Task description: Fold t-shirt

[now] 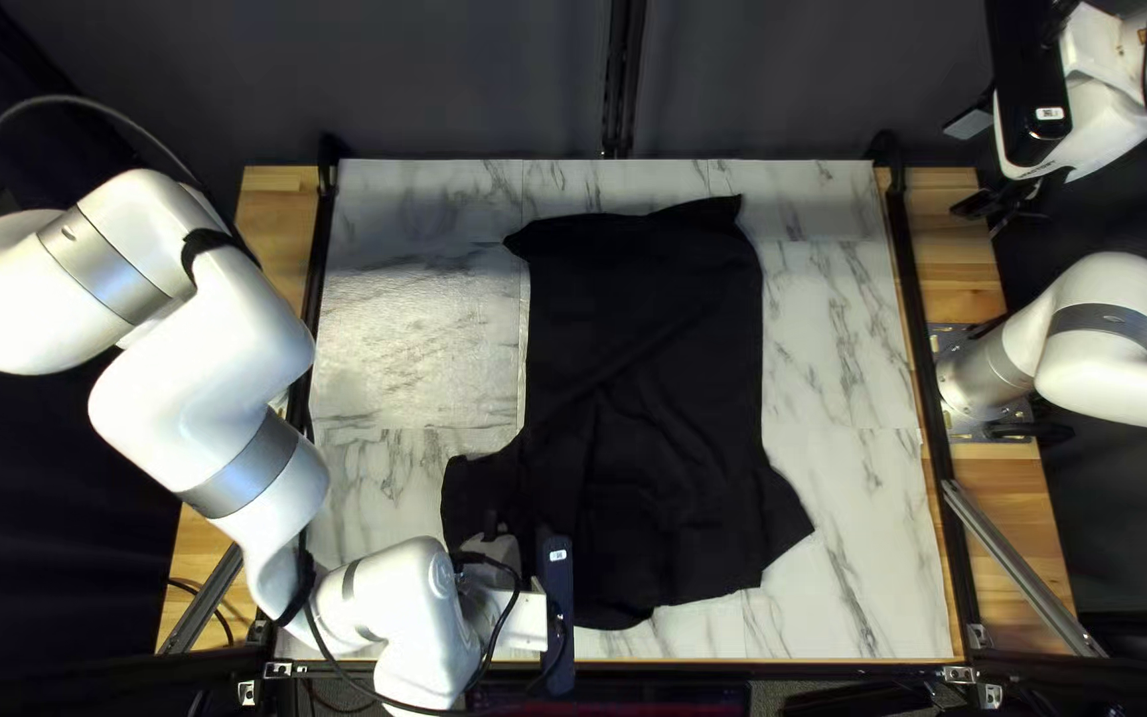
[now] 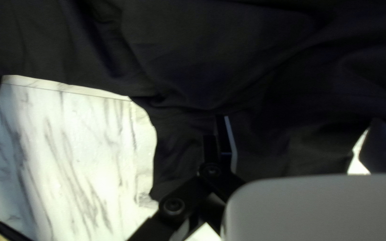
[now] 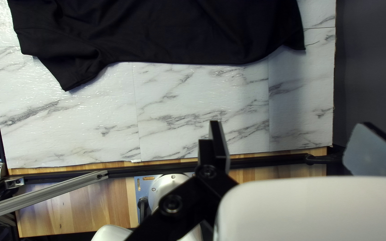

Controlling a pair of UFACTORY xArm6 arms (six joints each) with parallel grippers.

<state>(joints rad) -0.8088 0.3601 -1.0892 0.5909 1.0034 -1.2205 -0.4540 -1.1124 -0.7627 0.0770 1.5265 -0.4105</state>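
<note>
Right now your left hand (image 1: pixel 517 531) is spread over the left sleeve area of the wrinkled black cloth T-shirt (image 1: pixel 647 385), laid out on the white, grey-veined surface (image 1: pixel 839 332), with your spread right hand (image 1: pixel 969 166) beyond its far-right corner.

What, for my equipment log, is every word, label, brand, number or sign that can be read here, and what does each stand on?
Nothing can be read.
White label on the right arm's dark housing: too small.
Second label on the left arm's dark block: too small.
Black T-shirt: no print shows.
</note>
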